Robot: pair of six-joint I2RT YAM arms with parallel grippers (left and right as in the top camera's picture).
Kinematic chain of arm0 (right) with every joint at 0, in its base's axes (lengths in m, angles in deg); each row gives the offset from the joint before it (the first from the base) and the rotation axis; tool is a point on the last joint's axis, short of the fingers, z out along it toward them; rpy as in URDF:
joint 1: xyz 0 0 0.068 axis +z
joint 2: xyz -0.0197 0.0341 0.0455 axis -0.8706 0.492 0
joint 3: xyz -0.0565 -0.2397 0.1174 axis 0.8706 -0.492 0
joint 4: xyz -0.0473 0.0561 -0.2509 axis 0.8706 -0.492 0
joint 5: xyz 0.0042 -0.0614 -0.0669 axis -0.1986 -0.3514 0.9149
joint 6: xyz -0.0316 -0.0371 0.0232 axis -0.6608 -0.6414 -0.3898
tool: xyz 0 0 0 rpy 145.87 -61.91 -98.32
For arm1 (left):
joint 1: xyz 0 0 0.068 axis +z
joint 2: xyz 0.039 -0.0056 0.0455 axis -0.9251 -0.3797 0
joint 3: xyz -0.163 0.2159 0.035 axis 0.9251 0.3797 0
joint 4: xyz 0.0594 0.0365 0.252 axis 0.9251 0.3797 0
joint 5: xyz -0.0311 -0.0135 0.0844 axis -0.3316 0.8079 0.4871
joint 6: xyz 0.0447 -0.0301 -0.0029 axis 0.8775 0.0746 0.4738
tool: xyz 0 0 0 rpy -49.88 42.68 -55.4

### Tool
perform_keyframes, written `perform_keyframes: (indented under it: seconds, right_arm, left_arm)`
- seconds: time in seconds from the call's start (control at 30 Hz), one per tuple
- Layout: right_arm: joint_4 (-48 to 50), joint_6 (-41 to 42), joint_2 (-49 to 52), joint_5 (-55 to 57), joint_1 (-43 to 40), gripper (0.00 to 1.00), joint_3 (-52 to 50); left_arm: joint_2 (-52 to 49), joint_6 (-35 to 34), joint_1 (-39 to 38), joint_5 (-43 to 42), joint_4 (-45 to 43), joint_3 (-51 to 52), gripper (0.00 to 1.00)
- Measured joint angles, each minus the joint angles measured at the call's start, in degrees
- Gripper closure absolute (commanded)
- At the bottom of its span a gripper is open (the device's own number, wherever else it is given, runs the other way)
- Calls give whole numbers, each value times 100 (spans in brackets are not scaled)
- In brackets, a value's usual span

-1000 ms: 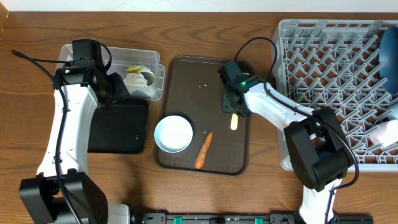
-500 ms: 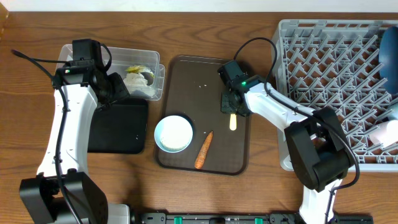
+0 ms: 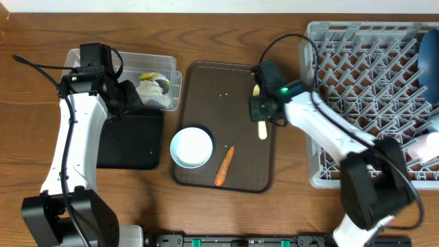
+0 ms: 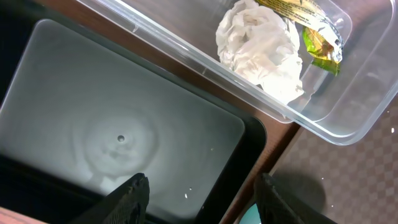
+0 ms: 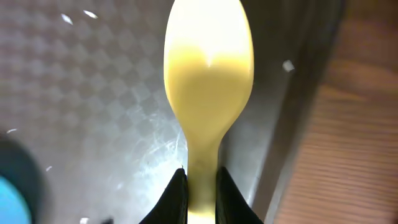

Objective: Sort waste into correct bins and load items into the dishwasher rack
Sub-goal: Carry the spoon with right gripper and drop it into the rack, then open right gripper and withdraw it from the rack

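My right gripper (image 3: 263, 110) (image 5: 201, 182) is shut on the handle of the pale yellow spoon (image 3: 261, 130) (image 5: 208, 68), held above the right edge of the dark brown serving tray (image 3: 226, 79). On that tray lie a white bowl (image 3: 192, 147), an orange carrot piece (image 3: 224, 166) and a few rice grains (image 3: 223, 95). My left gripper (image 4: 202, 186) hangs open over the corner of the black tray (image 3: 130, 140) (image 4: 93, 124), with nothing between its fingers. The clear tub (image 3: 171, 79) (image 4: 348, 112) holds a crumpled white wrapper (image 4: 264, 46) and a yellow-green one (image 4: 317, 40).
The light-grey dishwasher rack (image 3: 363, 82) fills the right side, with a dark-blue bowl (image 3: 430, 58) standing at its far right edge. Bare wooden table shows between the serving tray and the rack.
My right gripper closed on the spoon's handle, then lifted it and carried it a little to the right. The left arm has not moved.
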Motion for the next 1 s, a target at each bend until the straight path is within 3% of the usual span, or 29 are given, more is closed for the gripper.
perform_keyframes:
  seconds: [0.23,0.4,0.63,1.0]
  right_arm:
    - [-269,-739,-966,-490,-568,94,0]
    - [-625,-1191,-1631,-909,-1447,94,0]
    - [-1405,-1799,-1797,-1307,-2553,93,0]
    - [-1910,-2441,-1797,-1145,-2787,90,0]
  left_arm:
    - [0,0,0,0,0,0,43]
    - [0,0,0,-2,2,0,43]
    - [-2,0,0,0,0,0,43]
    - [-2,0,0,0,0,0,43]
